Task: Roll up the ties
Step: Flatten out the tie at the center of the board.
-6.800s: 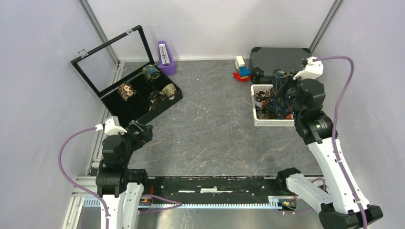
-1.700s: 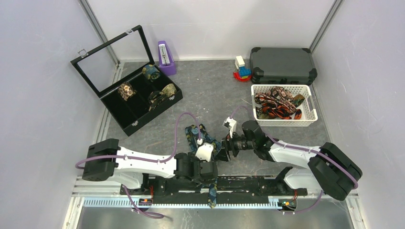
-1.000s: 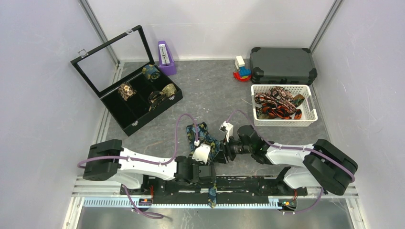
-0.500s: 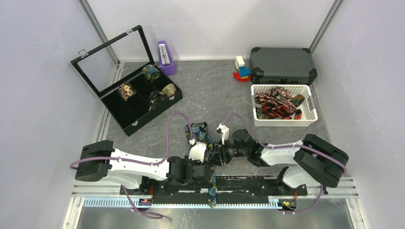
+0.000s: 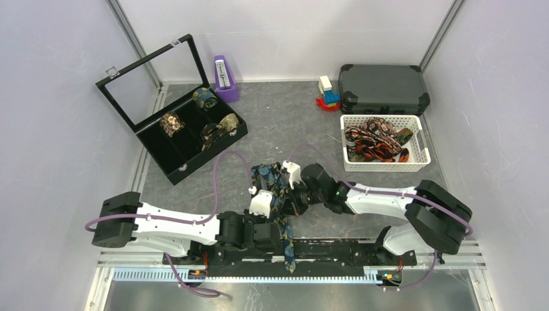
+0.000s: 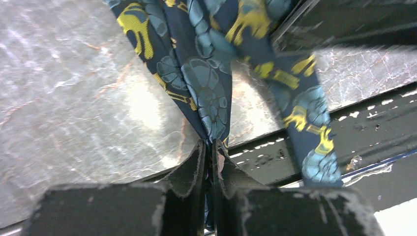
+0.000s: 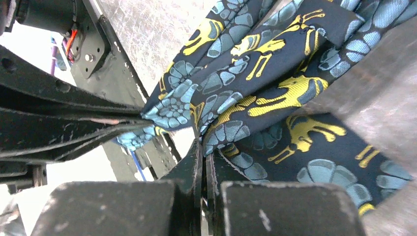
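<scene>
Top external view: we note both arms stretched low along the near edge of the table (image 5: 291,123), with their wrists meeting at the middle. The navy tie (image 5: 272,178), patterned in blue and gold, lies between them. Its upper part sits bunched on the grey surface, and one end trails down across the black front rail (image 5: 336,249).

Left wrist view: we see the left gripper (image 6: 210,150) with its fingers pressed almost together, nipping a fold of the navy fabric at the very tips. The cloth fans out above the pinch.

Right wrist view: the right gripper (image 7: 202,147) is clamped tight on a gathered fold of the same tie. Dark fingers come in from the left of this view and reach the same bunch.

Elsewhere: a white basket (image 5: 386,167) at far right holds loose ties (image 5: 375,141), red-orange and brown. An open black case (image 5: 207,155) at far left holds four rolled ties (image 5: 171,123) in its compartments.
</scene>
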